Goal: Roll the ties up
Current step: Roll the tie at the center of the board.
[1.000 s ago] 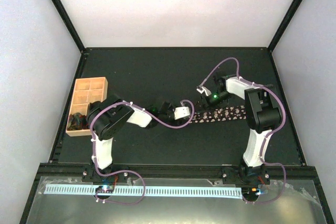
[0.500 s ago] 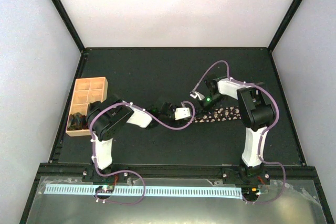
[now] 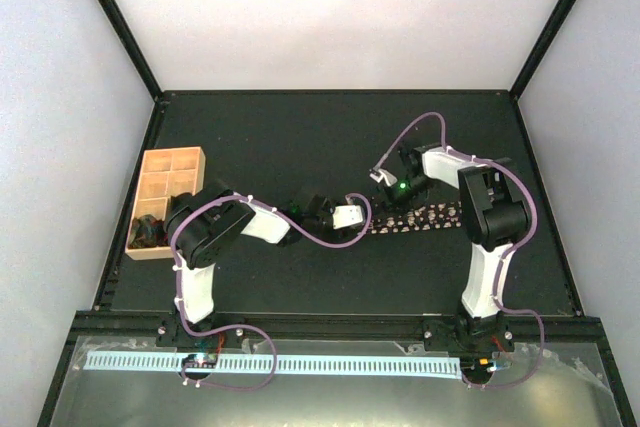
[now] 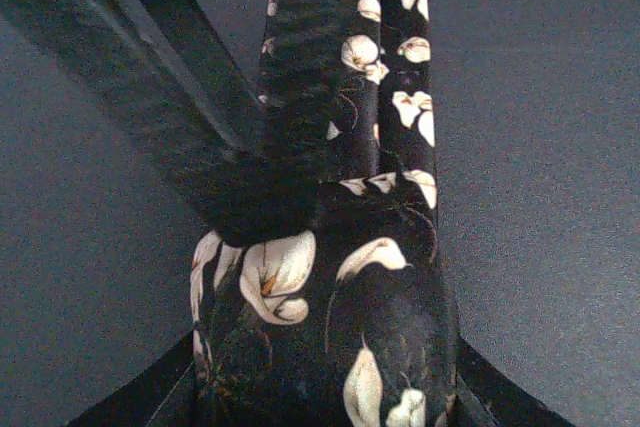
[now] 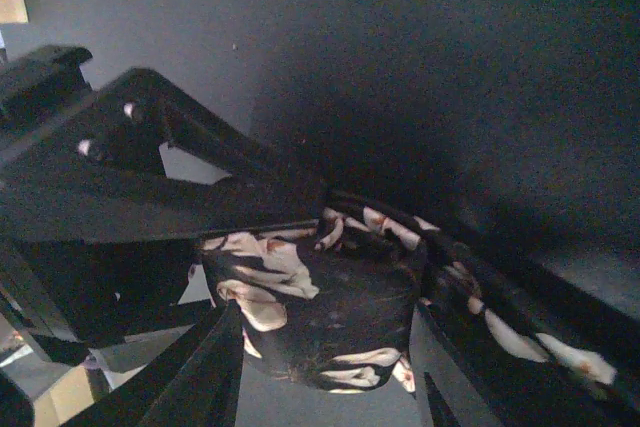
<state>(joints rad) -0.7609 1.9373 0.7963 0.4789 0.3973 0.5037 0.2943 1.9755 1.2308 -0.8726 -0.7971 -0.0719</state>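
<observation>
1. No readable text, label, brand, number or sign in any of the three views.
2. On the tie (image 4: 385,277): only a pale flower print on dark cloth, no lettering.

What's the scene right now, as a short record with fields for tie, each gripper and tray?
tie: one end rolled up, the rest flat on the table
left gripper: shut on the tie at its rolled end
right gripper: fingers either side of the roll; grip unclear
tray: far left, dark item in its nearest compartment
</observation>
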